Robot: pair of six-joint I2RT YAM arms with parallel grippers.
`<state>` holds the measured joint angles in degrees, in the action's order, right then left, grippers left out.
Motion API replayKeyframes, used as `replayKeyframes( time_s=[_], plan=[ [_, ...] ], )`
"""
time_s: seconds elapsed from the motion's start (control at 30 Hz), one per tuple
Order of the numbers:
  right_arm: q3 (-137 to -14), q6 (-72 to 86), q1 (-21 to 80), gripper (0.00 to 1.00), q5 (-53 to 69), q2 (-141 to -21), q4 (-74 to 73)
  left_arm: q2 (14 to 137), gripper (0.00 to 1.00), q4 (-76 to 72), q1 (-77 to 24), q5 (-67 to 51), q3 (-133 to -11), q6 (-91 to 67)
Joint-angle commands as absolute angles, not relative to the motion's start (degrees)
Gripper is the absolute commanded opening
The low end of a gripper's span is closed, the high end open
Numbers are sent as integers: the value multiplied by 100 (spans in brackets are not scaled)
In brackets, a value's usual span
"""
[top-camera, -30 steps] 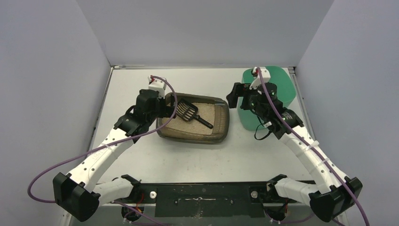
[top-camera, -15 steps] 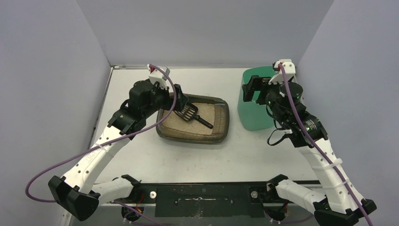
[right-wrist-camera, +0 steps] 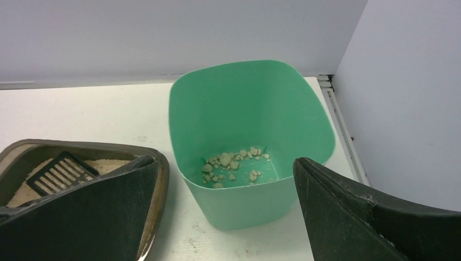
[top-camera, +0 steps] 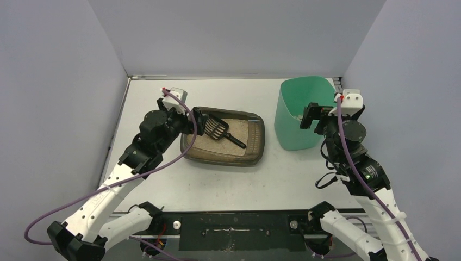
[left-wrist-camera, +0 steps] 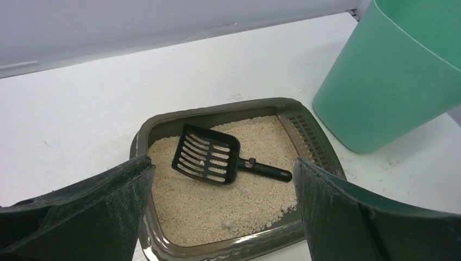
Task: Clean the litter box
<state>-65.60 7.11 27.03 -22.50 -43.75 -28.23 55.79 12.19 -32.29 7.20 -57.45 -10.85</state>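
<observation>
Left hand [top-camera: 199, 120]: released, jaws wide apart, nothing between them. It sits over the near end of the litter box [top-camera: 223, 159], a shallow translucent brown rectangular plastic tray with rounded corners and a wide rim. In the left wrist view the tray is straight ahead and slightly below the hand, framed by both fingers [left-wrist-camera: 81, 217]. The fingers don't touch the rim.

Tray is on the white table [top-camera: 304, 174] and holds a layer of beige sandy granules [left-wrist-camera: 217, 201]. A small black slotted plastic scoop [left-wrist-camera: 209, 157] lies flat on the granules, dead ahead of the left hand. Its head is closer to the hand's left finger and its handle points toward the right finger. One pale lump [left-wrist-camera: 227, 223] sits in the sand at the end of the tray nearest the hand.

Right hand [top-camera: 310, 116]: also released, jaws wide apart, holding nothing. It hangs above the near rim of the tall mint-green plastic bin [top-camera: 291, 128]. The bin is upright, directly ahead of and below this hand. Pale clumps [right-wrist-camera: 231, 163] are scattered on the bin floor. From this hand the tray is down to its left, just beside the bin but not touching it.
</observation>
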Motion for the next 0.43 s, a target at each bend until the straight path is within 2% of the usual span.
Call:
replayKeyframes(
  time_s=[0.0, 0.4],
  plan=[
    [-6376, 412, 2705, 100, -2575, -4194, -2369, 5124, 97, 201, -3313, 1135, -5371, -764],
    [-6533, 366, 2736, 100, -2369, -4362, -2368, 5107, 97, 105, -3296, 1239, -5170, -738]
  ],
)
